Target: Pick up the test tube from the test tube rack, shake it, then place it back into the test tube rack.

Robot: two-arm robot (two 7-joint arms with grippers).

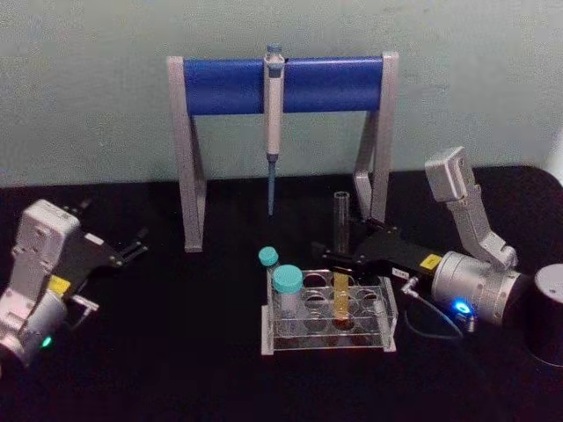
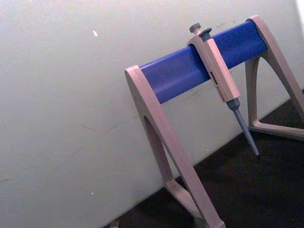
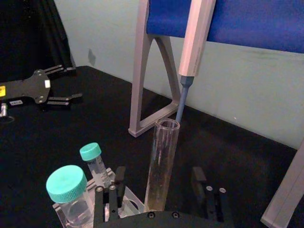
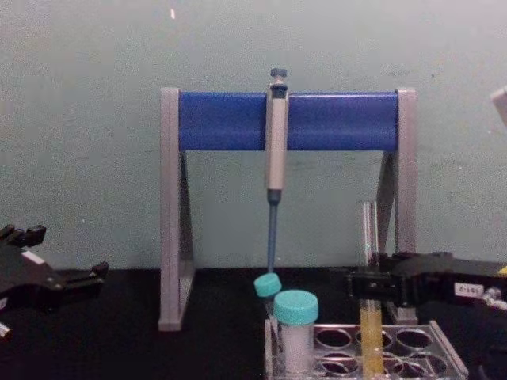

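The test tube stands upright in the clear test tube rack, with yellow liquid in its lower part. My right gripper reaches in from the right at the tube's mid-height. It is open, with one finger on each side of the tube and a gap between each finger and the glass. My left gripper is held open above the table at the far left, away from the rack.
Two teal-capped tubes stand in the rack's left holes. A grey-and-blue pipette stand with a hanging pipette stands behind the rack. A dark cylinder sits at the right edge.
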